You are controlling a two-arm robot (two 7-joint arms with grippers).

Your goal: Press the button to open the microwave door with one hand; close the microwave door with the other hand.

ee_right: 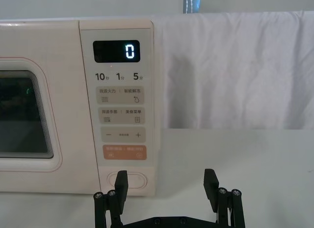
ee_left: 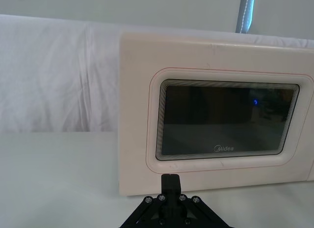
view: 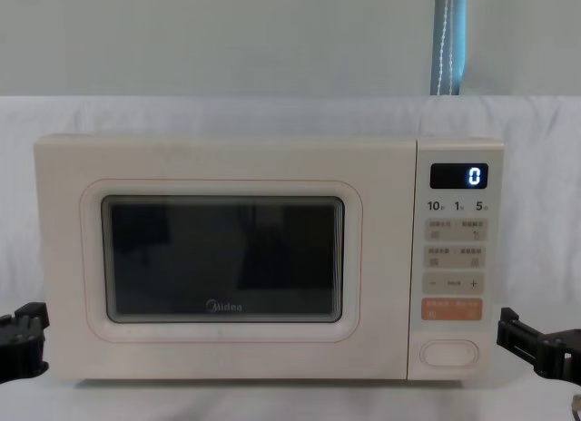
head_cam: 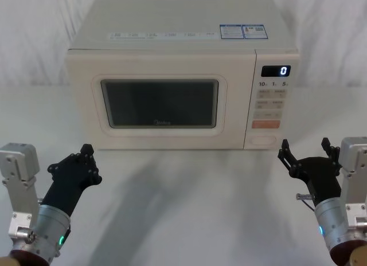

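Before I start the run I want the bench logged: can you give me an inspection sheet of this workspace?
Surface: white table, bare in front of the oven.
Job's things: microwave upright; microwave door closed; button at the bottom of the control panel, untouched; display reads 0.
Clutter: nothing seen.
Grippers: left gripper shut, low in front of the door's left end; right gripper open, in front of the panel, short of the button.
Cables: nothing seen.
Surroundings: white cloth draped behind; blue strap hanging on the wall.
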